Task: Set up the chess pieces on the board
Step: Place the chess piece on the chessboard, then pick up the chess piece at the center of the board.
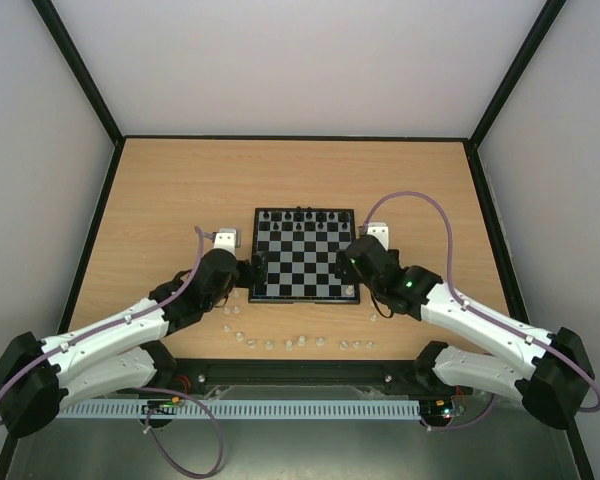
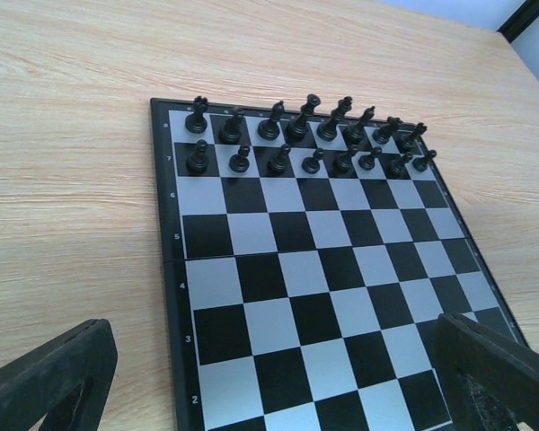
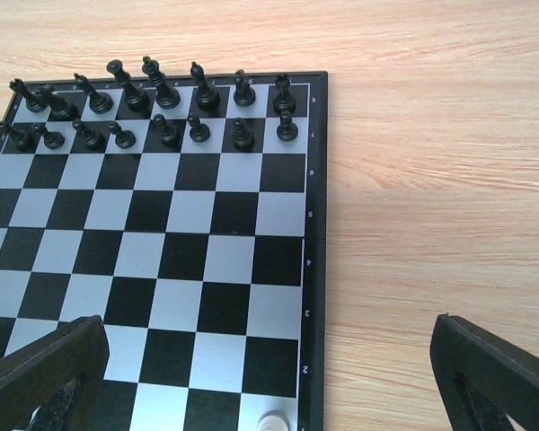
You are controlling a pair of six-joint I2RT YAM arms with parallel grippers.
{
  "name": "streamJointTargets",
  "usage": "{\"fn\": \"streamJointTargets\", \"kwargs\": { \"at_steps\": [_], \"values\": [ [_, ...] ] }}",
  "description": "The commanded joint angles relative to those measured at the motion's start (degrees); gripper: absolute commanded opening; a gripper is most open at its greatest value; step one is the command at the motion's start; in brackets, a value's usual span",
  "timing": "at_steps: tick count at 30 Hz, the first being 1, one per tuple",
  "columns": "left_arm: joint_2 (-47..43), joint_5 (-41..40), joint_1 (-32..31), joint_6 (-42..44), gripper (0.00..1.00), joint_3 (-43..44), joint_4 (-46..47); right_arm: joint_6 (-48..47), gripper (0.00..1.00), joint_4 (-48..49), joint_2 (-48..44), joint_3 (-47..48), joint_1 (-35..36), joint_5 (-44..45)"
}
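The board (image 1: 302, 262) lies mid-table, with black pieces (image 1: 300, 218) filling its two far rows. One whitish piece (image 1: 350, 291) stands on the board's near right corner square; it also shows in the right wrist view (image 3: 272, 422). Several more whitish pieces (image 1: 289, 344) lie scattered on the table in front of the board. My left gripper (image 1: 257, 270) hovers open and empty over the board's near left edge, its jaws wide apart in the left wrist view (image 2: 274, 359). My right gripper (image 1: 347, 262) is open and empty over the near right corner (image 3: 268, 359), straddling the board's right edge.
Wooden table (image 1: 160, 200) with black-edged walls on three sides. Loose whitish pieces also lie near the left arm (image 1: 227, 311) and beside the right arm (image 1: 373, 318). A perforated rail (image 1: 280, 409) runs along the near edge between the arm bases.
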Motion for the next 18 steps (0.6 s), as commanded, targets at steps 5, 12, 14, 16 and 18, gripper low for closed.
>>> {"fn": "streamJointTargets", "kwargs": {
  "at_steps": [5,12,14,16,18],
  "values": [
    [3.1,-0.2,1.7,0.3,0.99,0.4,1.7,-1.6,0.99,5.1,-0.3,-2.7,0.2,1.5],
    [3.8,-1.0,2.3,0.2,0.99,1.2,0.3,-1.6,0.99,6.9,0.2,-4.4,0.2,0.3],
    [2.9,-1.2,2.5,0.2,0.99,1.0,0.4,-1.6,0.99,7.3,0.8,-4.5,0.2,0.4],
    [2.6,-1.4,2.8,0.2,0.99,0.6,0.6,-1.8,0.99,7.2,1.5,-3.9,0.2,0.9],
    [2.8,-1.3,3.3,0.1,0.99,0.8,0.0,-1.7,0.99,6.8,1.5,-3.5,0.2,1.4]
  ]
}}
